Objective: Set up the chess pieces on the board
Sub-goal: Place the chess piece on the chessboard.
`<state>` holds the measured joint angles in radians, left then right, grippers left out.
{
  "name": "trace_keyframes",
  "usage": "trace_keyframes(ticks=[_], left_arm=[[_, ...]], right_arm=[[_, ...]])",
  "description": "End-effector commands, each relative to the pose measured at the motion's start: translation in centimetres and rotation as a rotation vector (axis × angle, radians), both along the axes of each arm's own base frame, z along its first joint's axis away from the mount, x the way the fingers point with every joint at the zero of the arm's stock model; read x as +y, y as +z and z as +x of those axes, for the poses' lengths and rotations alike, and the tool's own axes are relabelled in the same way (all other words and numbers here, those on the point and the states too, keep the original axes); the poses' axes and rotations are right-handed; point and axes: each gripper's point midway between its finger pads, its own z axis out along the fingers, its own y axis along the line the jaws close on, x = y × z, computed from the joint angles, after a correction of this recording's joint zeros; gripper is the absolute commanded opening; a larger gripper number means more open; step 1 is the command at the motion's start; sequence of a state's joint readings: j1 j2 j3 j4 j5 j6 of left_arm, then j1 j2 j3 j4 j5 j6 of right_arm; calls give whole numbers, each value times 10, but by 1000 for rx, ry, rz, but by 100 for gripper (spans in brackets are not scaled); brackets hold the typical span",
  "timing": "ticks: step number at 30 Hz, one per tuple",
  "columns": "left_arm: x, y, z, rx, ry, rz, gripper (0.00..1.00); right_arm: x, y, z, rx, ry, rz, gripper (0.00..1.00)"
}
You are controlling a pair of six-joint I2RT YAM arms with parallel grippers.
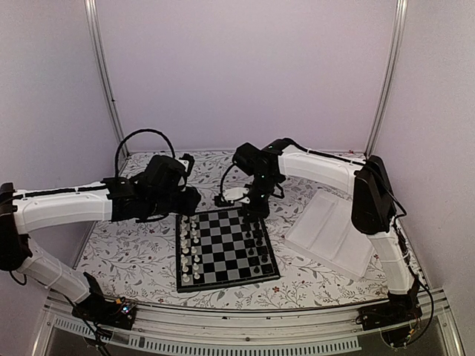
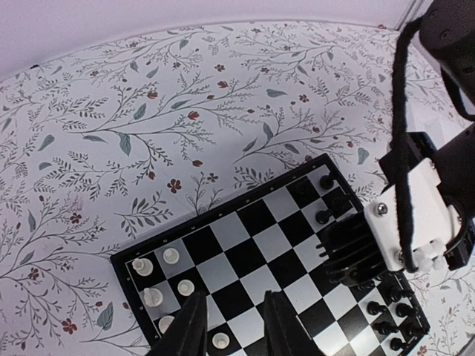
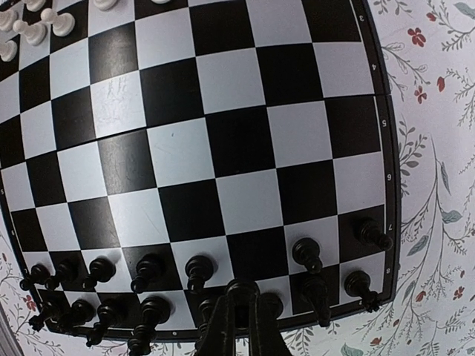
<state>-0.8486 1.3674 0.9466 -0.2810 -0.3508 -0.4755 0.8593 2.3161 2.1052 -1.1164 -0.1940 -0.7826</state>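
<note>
Along the left edge of the table the left arm reached in toward the middle, white shell with a dark wrist. Left gripper hung above the far-left corner of the board. Its fingers were spread with a plain gap, checkered squares showing between them and nothing held. White chessmen stood in two files down the board's left edge, upright as far as could be seen. The board itself lay flat on the flowered cloth at the middle of the table, nearer the near edge than the far one, with its middle squares bare. Chess pieces, the black ones, were crowded in two files along the board's right edge. The wrist view showed most of them standing, the pawns in front of the taller pieces. Right gripper came down over the board's far-right corner, low among those black pieces. Its fingers were closed on a black piece. Right arm bent back toward the table's right edge. A white ridged tray lay off the board's right side, apart from it and angled to the table edge.
</note>
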Motion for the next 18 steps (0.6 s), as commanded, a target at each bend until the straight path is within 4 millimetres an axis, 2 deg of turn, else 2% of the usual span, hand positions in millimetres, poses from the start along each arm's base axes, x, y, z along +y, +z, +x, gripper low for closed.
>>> trace_keyframes(ticks=[1,8,18], left_arm=[[10,3,4,-22,25,-3,29],[12,-1,3,-18,24,-3,29],[15,-2,4,-16,27,-2,30]], right_arm=[[10,-4,-4,15,-4,5,0],[11,-21,-3,19,-2,-22,0],[11,-34,1,7,-1,-42,1]])
